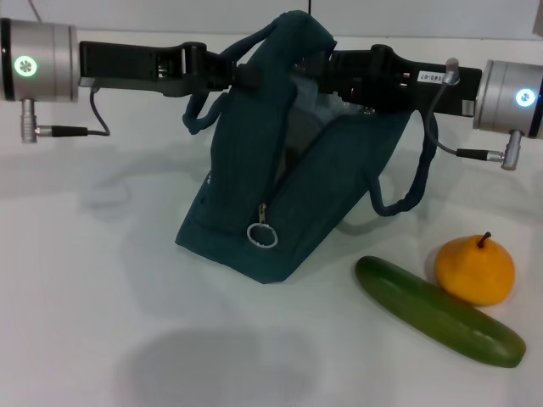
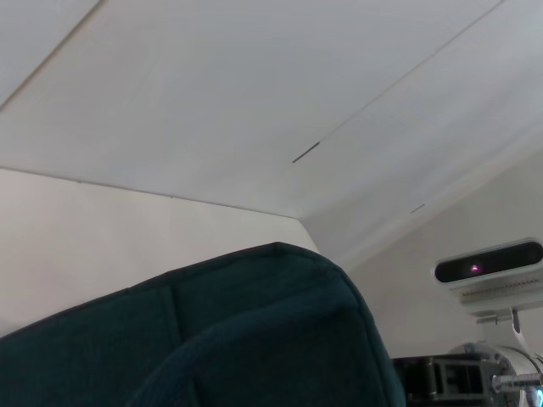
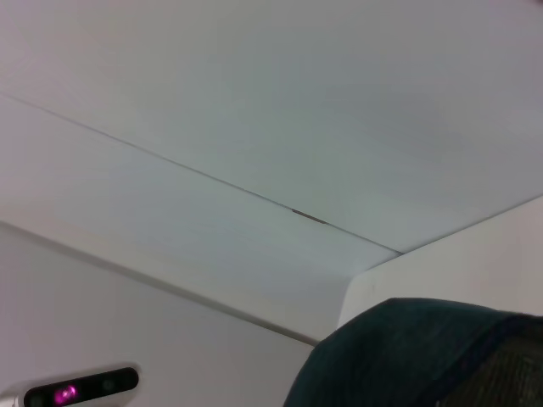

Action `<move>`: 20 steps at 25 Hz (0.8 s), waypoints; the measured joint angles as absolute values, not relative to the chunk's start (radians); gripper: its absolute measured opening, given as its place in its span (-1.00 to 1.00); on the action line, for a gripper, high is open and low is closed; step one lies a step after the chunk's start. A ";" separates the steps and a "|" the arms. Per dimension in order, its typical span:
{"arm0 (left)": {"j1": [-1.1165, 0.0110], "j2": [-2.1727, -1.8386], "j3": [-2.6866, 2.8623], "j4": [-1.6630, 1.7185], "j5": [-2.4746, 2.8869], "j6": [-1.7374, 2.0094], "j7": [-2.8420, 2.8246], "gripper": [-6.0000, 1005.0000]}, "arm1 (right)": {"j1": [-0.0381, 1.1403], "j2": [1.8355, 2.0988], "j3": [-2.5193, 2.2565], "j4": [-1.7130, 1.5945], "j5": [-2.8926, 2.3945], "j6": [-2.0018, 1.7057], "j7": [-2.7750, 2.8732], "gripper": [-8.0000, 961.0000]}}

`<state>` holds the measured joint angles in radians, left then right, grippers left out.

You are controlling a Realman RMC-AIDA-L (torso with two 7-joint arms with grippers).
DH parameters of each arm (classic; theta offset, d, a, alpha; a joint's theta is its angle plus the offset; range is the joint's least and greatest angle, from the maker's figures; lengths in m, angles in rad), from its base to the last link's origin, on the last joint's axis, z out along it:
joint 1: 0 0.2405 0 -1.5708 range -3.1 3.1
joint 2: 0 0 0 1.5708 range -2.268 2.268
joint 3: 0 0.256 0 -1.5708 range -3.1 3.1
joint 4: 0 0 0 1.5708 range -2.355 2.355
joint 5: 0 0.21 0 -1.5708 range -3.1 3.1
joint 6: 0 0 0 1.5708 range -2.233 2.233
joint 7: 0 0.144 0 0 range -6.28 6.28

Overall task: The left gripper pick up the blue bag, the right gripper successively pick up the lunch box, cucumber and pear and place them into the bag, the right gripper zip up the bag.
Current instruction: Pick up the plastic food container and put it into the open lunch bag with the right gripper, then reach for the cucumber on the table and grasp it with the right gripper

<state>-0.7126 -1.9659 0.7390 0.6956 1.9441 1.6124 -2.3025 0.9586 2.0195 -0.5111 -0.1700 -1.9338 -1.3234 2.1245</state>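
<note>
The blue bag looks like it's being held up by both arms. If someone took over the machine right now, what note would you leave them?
Left end effector: at the upper left edge of the blue bag, apparently holding it up; its fingertip shows against the fabric.
Right end effector: reaching into the bag's top from the right; fingers hidden.
Bag: propped on the table, mouth partly open, zipper ring hanging at the front, not zipped.
Cucumber and pear: on the table, to the bag's right, touching each other.
Lunch box: not visible outside the bag; possibly inside already.
Left: cucumber, pear, then zipping.
</note>
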 joint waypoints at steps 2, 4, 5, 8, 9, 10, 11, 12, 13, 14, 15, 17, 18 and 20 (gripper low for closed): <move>-0.709 -1.967 0.739 0.695 1.944 1.612 -2.302 -0.90 | 0.957 2.021 -0.506 -0.170 -1.932 -1.321 2.125 -0.34; -0.707 -1.967 0.739 0.695 1.944 1.612 -2.301 -0.90 | 0.955 2.022 -0.504 -0.170 -1.923 -1.326 2.125 -0.14; -0.704 -1.968 0.739 0.695 1.944 1.613 -2.301 -0.90 | 0.952 2.022 -0.503 -0.170 -1.910 -1.334 2.124 -0.04; -0.698 -1.968 0.739 0.695 1.943 1.613 -2.301 -0.90 | 0.927 2.021 -0.505 -0.187 -1.861 -1.372 2.121 0.10; -0.697 -1.968 0.739 0.695 1.943 1.613 -2.301 -0.90 | 0.910 2.021 -0.508 -0.201 -1.836 -1.397 2.118 0.14; -0.697 -1.968 0.739 0.695 1.943 1.613 -2.301 -0.90 | 0.888 2.021 -0.509 -0.221 -1.807 -1.424 2.110 0.19; -0.696 -1.968 0.740 0.695 1.943 1.613 -2.301 -0.90 | 0.869 2.021 -0.510 -0.235 -1.778 -1.456 2.089 0.23; -0.695 -1.968 0.739 0.695 1.943 1.613 -2.301 -0.90 | 0.853 2.021 -0.510 -0.246 -1.755 -1.481 2.071 0.23; -0.694 -1.968 0.739 0.695 1.943 1.613 -2.301 -0.90 | 0.826 2.020 -0.509 -0.255 -1.712 -1.525 2.026 0.23; -0.693 -1.968 0.738 0.695 1.943 1.612 -2.301 -0.90 | 0.797 2.018 -0.509 -0.267 -1.666 -1.575 1.972 0.23; -0.691 -1.968 0.737 0.695 1.942 1.611 -2.301 -0.90 | 0.776 2.016 -0.509 -0.276 -1.637 -1.610 1.932 0.23; -0.688 -1.968 0.737 0.695 1.942 1.604 -2.299 -0.90 | 0.713 2.015 -0.514 -0.314 -1.584 -1.701 1.821 0.23; -0.685 -1.969 0.737 0.695 1.941 1.599 -2.297 -0.90 | 0.690 2.015 -0.515 -0.330 -1.575 -1.733 1.774 0.23; -0.681 -1.971 0.736 0.695 1.941 1.592 -2.294 -0.90 | 0.627 2.015 -0.517 -0.361 -1.571 -1.811 1.615 0.22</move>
<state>-0.6813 -1.9715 0.7364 0.6949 1.9411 1.5925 -2.2936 0.6270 2.0152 -0.5166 -0.3613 -1.5706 -1.8114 1.6146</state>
